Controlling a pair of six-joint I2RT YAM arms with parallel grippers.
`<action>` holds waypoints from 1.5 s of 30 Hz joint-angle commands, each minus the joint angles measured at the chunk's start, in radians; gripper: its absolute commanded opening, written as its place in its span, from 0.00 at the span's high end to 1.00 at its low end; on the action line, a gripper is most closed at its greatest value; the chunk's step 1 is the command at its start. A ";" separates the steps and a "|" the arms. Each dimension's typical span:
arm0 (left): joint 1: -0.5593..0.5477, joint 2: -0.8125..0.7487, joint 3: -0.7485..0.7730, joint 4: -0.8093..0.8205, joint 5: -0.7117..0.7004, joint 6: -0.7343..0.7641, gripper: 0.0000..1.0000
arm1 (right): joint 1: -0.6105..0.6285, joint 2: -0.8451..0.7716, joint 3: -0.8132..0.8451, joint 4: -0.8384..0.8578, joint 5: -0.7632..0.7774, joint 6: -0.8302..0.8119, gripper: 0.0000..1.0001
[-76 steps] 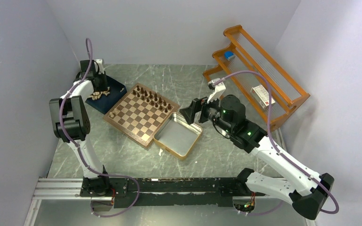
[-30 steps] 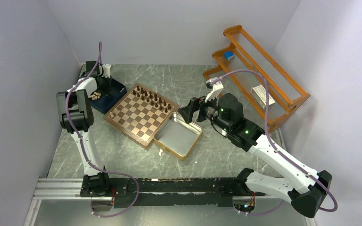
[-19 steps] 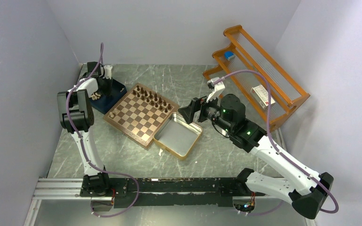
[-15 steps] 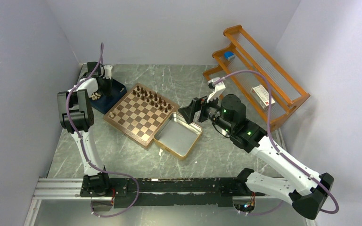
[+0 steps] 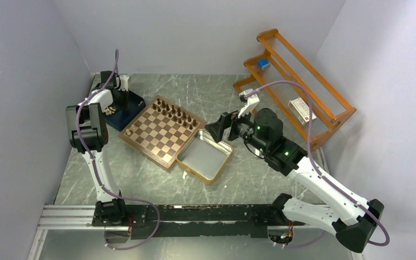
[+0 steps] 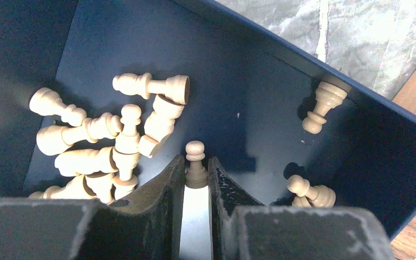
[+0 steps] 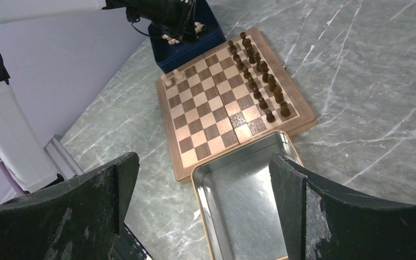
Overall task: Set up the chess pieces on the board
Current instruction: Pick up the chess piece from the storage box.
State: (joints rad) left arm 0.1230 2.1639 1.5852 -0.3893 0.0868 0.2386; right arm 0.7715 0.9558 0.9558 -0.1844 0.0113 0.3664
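The left gripper has its fingers drawn in to a narrow slot, pinching the base of a toppled pale pawn. The pawn lies on its side on the floor of the navy tray; whether it is lifted clear cannot be told. More pale chessmen lie tumbled in a heap to one side, and a few strays lie against the tray's walls. The tray sits at the far left corner of the worktop.

The right gripper hangs spread wide and holds nothing, above the middle of the worktop towards the right edge.

The board lies turned diamond-wise left of centre, just beside the tray. Dark pieces stand in two rows along its far right side, and two pale pieces stand at the corner nearest the tray. A silver tin lies hard against the board's near right side.

The worktop is grey-green stone with pale veins. Plain pale lilac walls close it in on three sides. An orange wooden rack leans in the far right corner, and a metal rail runs along the near edge.
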 commanded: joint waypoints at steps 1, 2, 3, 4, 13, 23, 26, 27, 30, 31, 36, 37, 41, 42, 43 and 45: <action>-0.008 -0.047 0.012 -0.036 0.022 -0.038 0.80 | -0.005 -0.018 0.005 0.029 -0.007 0.017 0.05; -0.008 -0.055 0.014 -0.034 0.027 -0.047 0.80 | -0.006 -0.018 0.003 0.031 -0.007 0.019 0.05; -0.008 -0.061 0.018 -0.036 0.032 -0.057 0.80 | -0.005 -0.020 0.000 0.034 -0.007 0.022 0.05; -0.008 -0.065 0.021 -0.040 0.036 -0.062 0.81 | -0.005 -0.021 -0.005 0.039 -0.008 0.028 0.06; -0.008 -0.089 0.027 -0.060 -0.004 -0.105 0.81 | -0.006 -0.030 -0.035 0.065 -0.034 0.054 0.06; -0.008 -0.194 -0.002 -0.049 -0.007 -0.158 0.82 | -0.006 -0.036 -0.086 0.107 -0.049 0.134 0.07; -0.008 -0.248 -0.032 -0.026 0.035 -0.173 0.82 | -0.006 -0.018 -0.093 0.121 -0.052 0.166 0.07; -0.008 -0.265 -0.043 -0.017 0.058 -0.179 0.82 | -0.006 -0.008 -0.089 0.119 -0.050 0.178 0.07; -0.009 -0.328 -0.086 0.010 0.138 -0.201 0.82 | -0.005 0.031 -0.065 0.117 -0.065 0.203 0.07; -0.011 -0.349 -0.103 0.020 0.165 -0.207 0.82 | -0.005 0.045 -0.059 0.120 -0.073 0.207 0.07; -0.034 -0.479 -0.221 0.085 0.294 -0.250 0.82 | -0.028 0.153 -0.008 0.122 -0.078 0.159 0.08; -0.050 -0.519 -0.248 0.100 0.318 -0.268 0.82 | -0.049 0.180 0.014 0.109 -0.099 0.153 0.09; -0.140 -0.626 -0.343 0.135 0.353 -0.257 0.81 | -0.137 0.253 0.066 0.143 -0.249 0.171 0.19; -0.171 -0.645 -0.358 0.127 0.349 -0.252 0.81 | -0.160 0.270 0.068 0.160 -0.273 0.191 0.23; -0.198 -0.664 -0.371 0.115 0.341 -0.225 0.81 | -0.177 0.282 0.067 0.177 -0.295 0.209 0.29; -0.241 -0.695 -0.397 0.108 0.367 -0.217 0.81 | -0.218 0.315 0.067 0.223 -0.359 0.249 0.41</action>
State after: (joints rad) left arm -0.0364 1.5364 1.2343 -0.3103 0.3710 -0.0017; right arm 0.6178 1.2293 0.9955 -0.0551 -0.1982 0.5495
